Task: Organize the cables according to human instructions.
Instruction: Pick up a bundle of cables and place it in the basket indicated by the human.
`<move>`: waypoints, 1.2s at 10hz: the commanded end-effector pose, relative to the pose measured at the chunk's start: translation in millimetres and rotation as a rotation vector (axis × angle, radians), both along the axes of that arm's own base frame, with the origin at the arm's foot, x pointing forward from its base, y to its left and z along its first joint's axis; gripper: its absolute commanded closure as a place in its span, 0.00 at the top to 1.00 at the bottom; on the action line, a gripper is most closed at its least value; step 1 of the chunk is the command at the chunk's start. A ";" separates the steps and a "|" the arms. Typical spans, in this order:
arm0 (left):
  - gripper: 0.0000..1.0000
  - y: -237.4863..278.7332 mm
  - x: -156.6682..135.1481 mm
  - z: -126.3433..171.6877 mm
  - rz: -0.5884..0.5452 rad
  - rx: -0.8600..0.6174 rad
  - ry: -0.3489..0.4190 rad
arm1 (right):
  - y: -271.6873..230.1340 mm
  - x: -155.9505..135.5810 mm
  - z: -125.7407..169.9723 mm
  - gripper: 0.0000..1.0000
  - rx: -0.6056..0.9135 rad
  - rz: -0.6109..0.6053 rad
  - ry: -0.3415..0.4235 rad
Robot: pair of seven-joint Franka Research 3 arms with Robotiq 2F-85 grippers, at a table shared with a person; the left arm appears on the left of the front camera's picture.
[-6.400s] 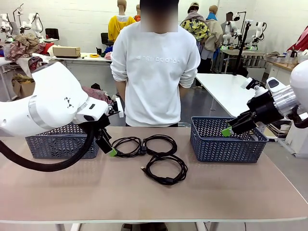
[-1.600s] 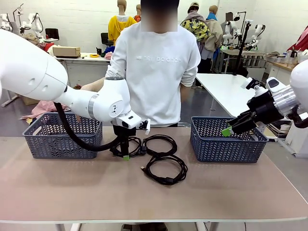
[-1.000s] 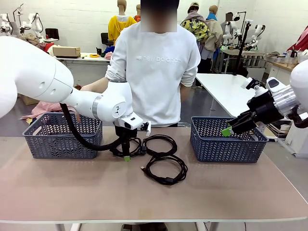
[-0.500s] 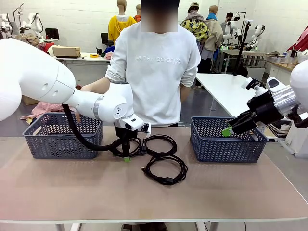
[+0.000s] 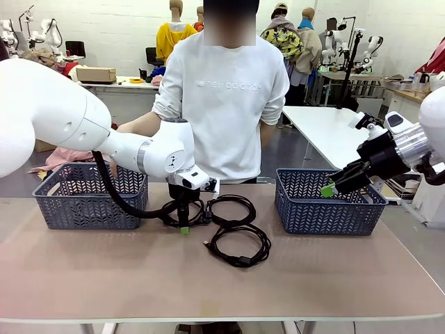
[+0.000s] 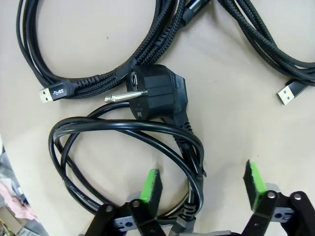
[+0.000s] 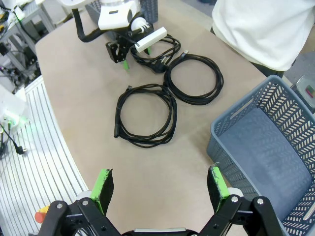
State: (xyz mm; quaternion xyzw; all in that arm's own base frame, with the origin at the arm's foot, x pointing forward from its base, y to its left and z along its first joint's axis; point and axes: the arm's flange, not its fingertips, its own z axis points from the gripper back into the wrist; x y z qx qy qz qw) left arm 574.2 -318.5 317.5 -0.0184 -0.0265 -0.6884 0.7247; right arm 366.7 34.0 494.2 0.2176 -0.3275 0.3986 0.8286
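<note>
Left end effector (image 6: 202, 184) straddling smooth cord coil (image 6: 123, 129) below plug (image 6: 160, 94), pads apart, strands between, unclamped: likely lining up pick. Cables (image 5: 226, 223) lying clustered mid-bench (image 5: 139, 278). Right end effector (image 7: 160, 189) hovering wide over right basket (image 5: 327, 212), out of way.

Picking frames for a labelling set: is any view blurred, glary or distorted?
Front view: even room light, sharp, only faint shadows under the cables. Left wrist view: crisp close-up, braid texture and the plug clear, no glare. Right wrist view: sharp, with wide-angle stretch toward the basket and edges.
</note>
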 end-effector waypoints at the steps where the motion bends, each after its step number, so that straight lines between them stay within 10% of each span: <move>1: 0.62 -1.8 2.6 2.2 0.007 0.013 -0.012 | -0.6 3.2 -1.8 1.00 0.024 0.020 -0.018; 7: 0.04 -0.7 1.7 4.3 0.001 0.013 -0.013 | -0.6 3.2 -1.8 1.00 0.024 0.020 -0.018; 12: 0.00 7.7 -3.8 32.6 0.076 0.044 -0.101 | -0.6 3.2 -1.8 1.00 0.024 0.020 -0.018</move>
